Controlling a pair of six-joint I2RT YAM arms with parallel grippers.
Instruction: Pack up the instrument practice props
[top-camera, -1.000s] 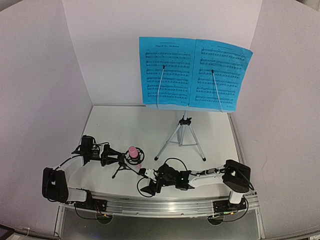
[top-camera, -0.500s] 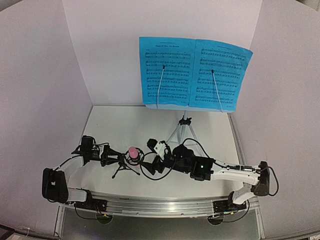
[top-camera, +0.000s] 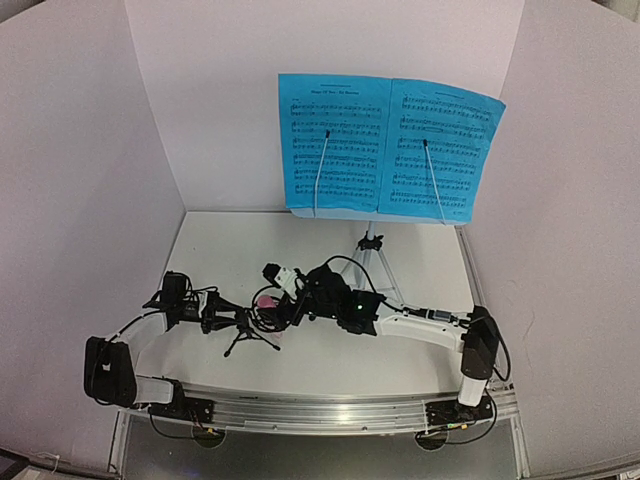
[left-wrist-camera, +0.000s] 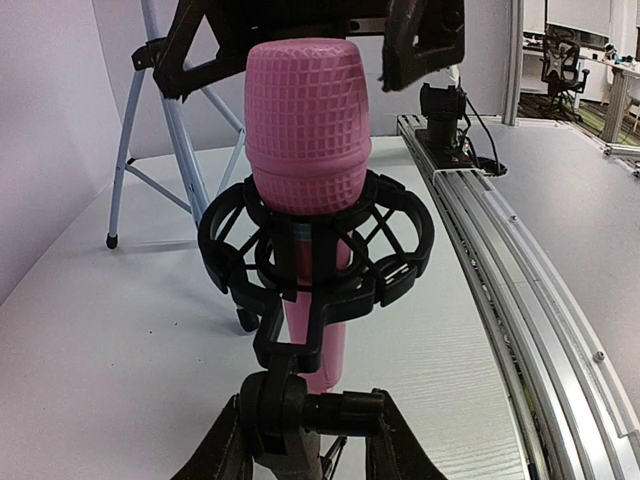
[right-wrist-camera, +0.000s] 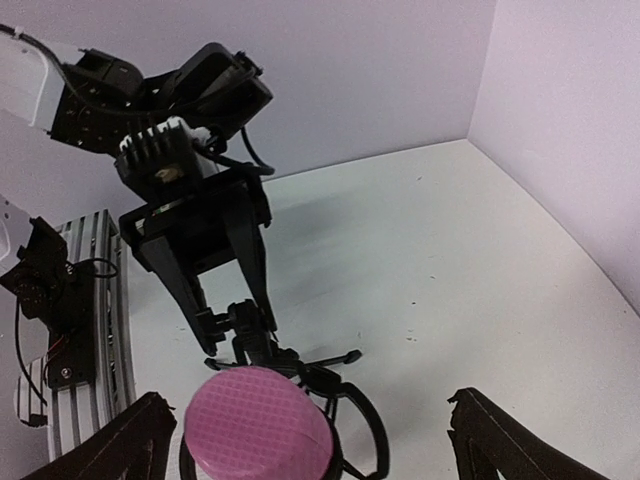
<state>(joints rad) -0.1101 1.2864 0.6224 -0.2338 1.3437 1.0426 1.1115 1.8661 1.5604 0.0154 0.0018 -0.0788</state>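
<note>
The right gripper (right-wrist-camera: 312, 440) has swung in above the small black tripod mic stand with ring mount (left-wrist-camera: 310, 250), jaws apart over the pink stick microphone (left-wrist-camera: 305, 130) seated upright in the stand's ring. The left gripper (left-wrist-camera: 300, 455) clamps the stand's stem. Microphone extraction appears next.

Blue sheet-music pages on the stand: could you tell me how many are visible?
2: left page and right page, side by side on the music stand; others may be hidden beneath them.
</note>
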